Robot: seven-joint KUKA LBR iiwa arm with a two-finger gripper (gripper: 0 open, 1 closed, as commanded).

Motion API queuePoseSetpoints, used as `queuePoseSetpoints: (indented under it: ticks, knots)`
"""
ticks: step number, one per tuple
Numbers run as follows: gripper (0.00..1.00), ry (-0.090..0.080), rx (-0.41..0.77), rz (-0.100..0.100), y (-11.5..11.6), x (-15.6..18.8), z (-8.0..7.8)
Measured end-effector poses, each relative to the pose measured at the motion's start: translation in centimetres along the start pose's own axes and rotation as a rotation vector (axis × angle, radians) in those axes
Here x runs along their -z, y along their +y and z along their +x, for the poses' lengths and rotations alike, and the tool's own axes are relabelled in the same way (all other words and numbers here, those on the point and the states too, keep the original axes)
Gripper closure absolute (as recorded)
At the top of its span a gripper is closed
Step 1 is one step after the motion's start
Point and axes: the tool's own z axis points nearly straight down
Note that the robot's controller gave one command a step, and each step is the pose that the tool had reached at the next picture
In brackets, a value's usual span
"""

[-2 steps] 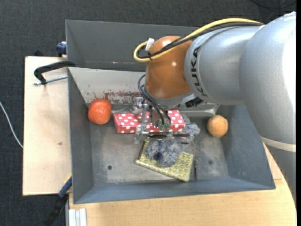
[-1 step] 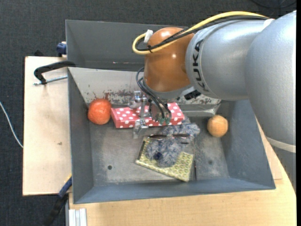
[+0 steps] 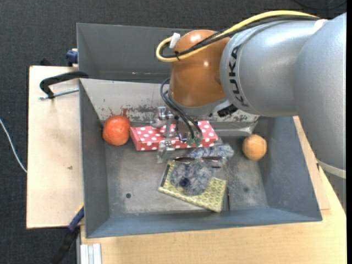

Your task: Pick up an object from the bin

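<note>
Claw [image 3: 176,135]: I see it low over the red white-dotted box [image 3: 144,137], middle of bin [image 3: 132,181]; open or closed, I cannot tell.

Scuffed matt grey metal bin [image 3: 110,202]

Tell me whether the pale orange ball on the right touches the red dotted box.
Apart. The camera view shows a plain gap between the pale orange ball and the near end of the red dotted box.

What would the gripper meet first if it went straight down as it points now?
Probably the red box with white dots, which lies directly beneath the gripper; how far above it the gripper hangs is unclear.
</note>
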Motion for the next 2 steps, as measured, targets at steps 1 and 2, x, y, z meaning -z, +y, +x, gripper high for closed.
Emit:
queuePoseSetpoints:
  ticks: [1, 2]
  knots:
    - [1.0, 0.0, 0.015, 0.001, 0.0, 4.2, -0.6]
    - [1.0, -0.004, 0.028, 0.001, -0.7, 6.4, 0.1]
